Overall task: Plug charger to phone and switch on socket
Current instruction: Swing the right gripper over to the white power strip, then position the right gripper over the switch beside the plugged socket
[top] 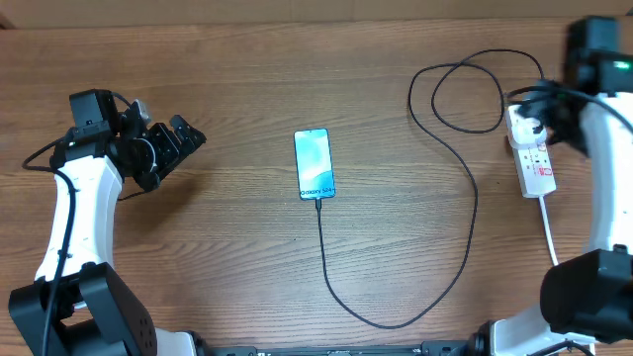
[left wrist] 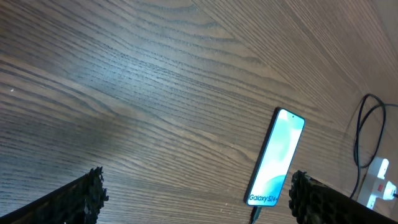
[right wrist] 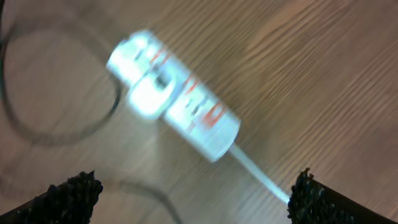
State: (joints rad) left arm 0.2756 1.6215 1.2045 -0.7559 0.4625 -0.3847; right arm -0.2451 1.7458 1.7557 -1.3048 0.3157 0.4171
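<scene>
Nearest the robot's base, the charger (top: 396, 324) curves across the wooden table (top: 247, 79) as a thin black cable. It looks light and limp, so it is best held by its stiff connector. At mid-table the phone (top: 315, 164) lies flat, screen up, slim and likely slippery, and the connector appears seated in its lower edge. The left gripper (top: 190, 146) hovers nearby, jaws wide and empty. Farther right, the right gripper (right wrist: 193, 199) hangs open and empty over the socket (top: 537, 163), a light strip that may shift when pressed.

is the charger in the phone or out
In, as far as the overhead shows: the charger tip meets the bottom edge of the phone, with no gap visible.
</scene>
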